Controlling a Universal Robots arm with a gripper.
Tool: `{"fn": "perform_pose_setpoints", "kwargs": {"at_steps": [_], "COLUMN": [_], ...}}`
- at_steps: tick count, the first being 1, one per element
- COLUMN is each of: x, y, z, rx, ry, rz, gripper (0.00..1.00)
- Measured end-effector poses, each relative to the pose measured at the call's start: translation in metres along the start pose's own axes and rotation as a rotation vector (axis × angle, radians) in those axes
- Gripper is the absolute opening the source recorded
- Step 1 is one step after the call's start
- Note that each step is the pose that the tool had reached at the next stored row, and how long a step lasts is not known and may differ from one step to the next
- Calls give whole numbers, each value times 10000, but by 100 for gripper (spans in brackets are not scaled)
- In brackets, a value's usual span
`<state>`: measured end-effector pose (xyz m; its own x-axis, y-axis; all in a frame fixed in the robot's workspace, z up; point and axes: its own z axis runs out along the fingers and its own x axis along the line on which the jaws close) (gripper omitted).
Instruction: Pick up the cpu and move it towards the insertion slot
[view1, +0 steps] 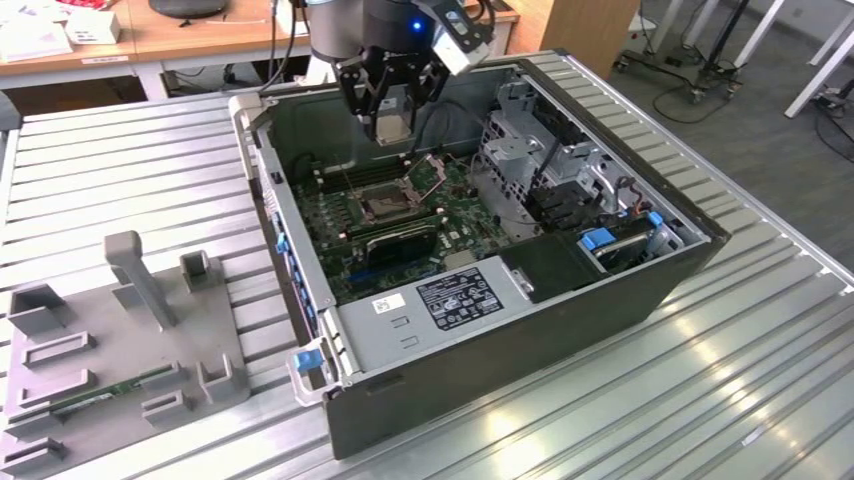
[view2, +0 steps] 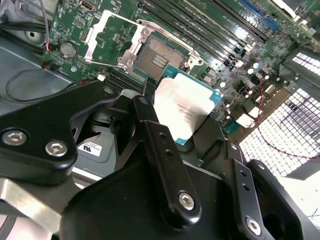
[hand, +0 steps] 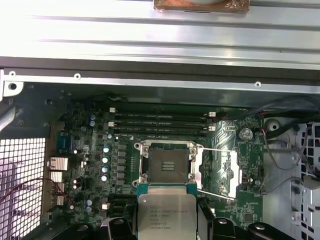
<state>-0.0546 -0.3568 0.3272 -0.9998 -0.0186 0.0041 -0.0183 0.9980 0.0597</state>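
on a ribbed metal tabletop (view1: 747, 370) lies an open computer case (view1: 534, 300). the claw (view1: 391, 118) hangs above it, clenched on the cpu (view2: 184, 109), seemingly just over the open insertion slot (hand: 169, 166), not touching.

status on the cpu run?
Gripper shut on cpu, above the open case. Insertion slot open below, retention frame flipped aside. Nothing between them.

The exterior view looks down obliquely on the open computer case (view1: 534, 290). Both wrist views look closely at its insertion slot (view2: 157, 57) (hand: 167, 165).
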Motion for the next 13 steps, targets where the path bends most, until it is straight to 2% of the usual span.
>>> {"fn": "perform_pose_setpoints", "kwargs": {"at_steps": [6,13], "x": [-1,-1], "y": [37,41], "z": [5,5], "rx": [0,0], "ry": [0,0], "rz": [-1,-2], "gripper": [55,55]}}
